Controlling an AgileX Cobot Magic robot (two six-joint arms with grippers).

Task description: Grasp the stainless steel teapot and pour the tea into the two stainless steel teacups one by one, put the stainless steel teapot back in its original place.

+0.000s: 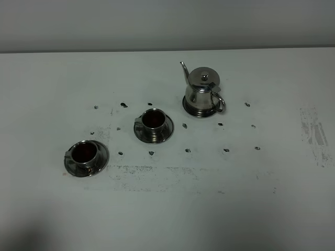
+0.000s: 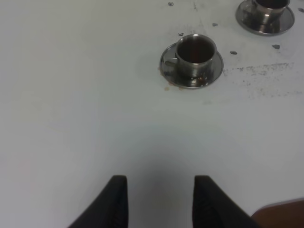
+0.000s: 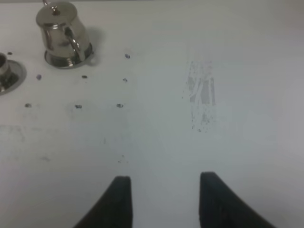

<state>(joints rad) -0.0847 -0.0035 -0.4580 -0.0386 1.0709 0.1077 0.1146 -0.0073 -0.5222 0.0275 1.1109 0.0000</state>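
Observation:
The stainless steel teapot [image 1: 203, 91] stands upright at the back right of centre, lid on, spout pointing to the far left; the right wrist view also shows the teapot [image 3: 61, 38]. Two stainless steel teacups on saucers sit left of it: one teacup [image 1: 153, 120] near the middle, the other teacup [image 1: 84, 152] at the front left. Both hold dark tea [image 2: 195, 47]. My left gripper [image 2: 160, 192] is open and empty, well short of the front-left teacup [image 2: 194, 54]. Open and empty too, my right gripper [image 3: 164, 192] hangs over bare table far from the teapot. Neither arm shows in the exterior view.
Small dark marks [image 1: 188, 150] dot the white table around the cups and teapot. A scuffed grey patch [image 1: 314, 133] lies at the right. A smudged line [image 1: 157, 170] runs in front of the cups. A brown surface [image 2: 282, 216] shows past the table's edge by the left gripper.

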